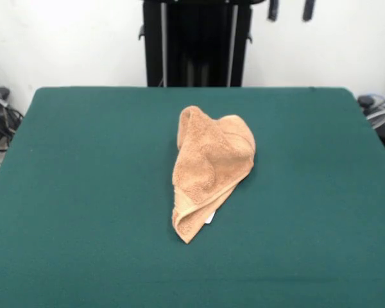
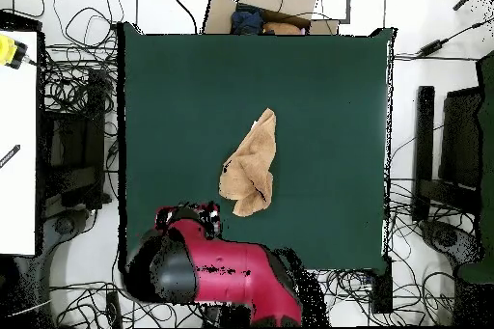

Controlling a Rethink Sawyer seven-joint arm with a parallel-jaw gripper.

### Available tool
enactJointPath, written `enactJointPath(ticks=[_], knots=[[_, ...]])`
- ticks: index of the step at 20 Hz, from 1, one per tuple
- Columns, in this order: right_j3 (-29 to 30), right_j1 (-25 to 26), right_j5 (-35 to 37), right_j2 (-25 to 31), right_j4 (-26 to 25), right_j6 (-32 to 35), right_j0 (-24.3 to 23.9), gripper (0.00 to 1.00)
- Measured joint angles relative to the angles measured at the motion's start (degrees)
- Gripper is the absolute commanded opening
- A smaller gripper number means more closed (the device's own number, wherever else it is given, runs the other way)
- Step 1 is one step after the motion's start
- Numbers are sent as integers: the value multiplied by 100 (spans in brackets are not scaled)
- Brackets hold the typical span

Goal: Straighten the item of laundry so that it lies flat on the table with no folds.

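The light-brown towel (image 1: 212, 167) lies crumpled and folded over itself near the middle of the green table (image 1: 83, 192), running from the far middle toward the near edge. A small white label (image 1: 210, 218) peeks out at its near end. In the overhead view the towel (image 2: 251, 166) sits at the table's (image 2: 174, 84) centre. My gripper (image 1: 290, 9) is drawn back. Only its two dark tips show at the top edge, spread apart and empty, high above and behind the towel. The red arm (image 2: 222, 267) sits off the table's bottom edge in the overhead view.
The black pedestal (image 1: 196, 45) stands behind the table's far edge. Cables lie on the floor at both sides (image 1: 0, 122). A cardboard box (image 2: 265, 7) with items is beyond one edge, a white desk (image 2: 17, 142) and black equipment (image 2: 453, 151) flank the table.
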Motion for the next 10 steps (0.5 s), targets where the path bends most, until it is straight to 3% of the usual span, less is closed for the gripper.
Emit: enactJointPath(ticks=[6,10], knots=[[-54,603,-881,264,-228,-1,-688,100],[-316,1366,-1336,334,-754,0,-1005,100]])
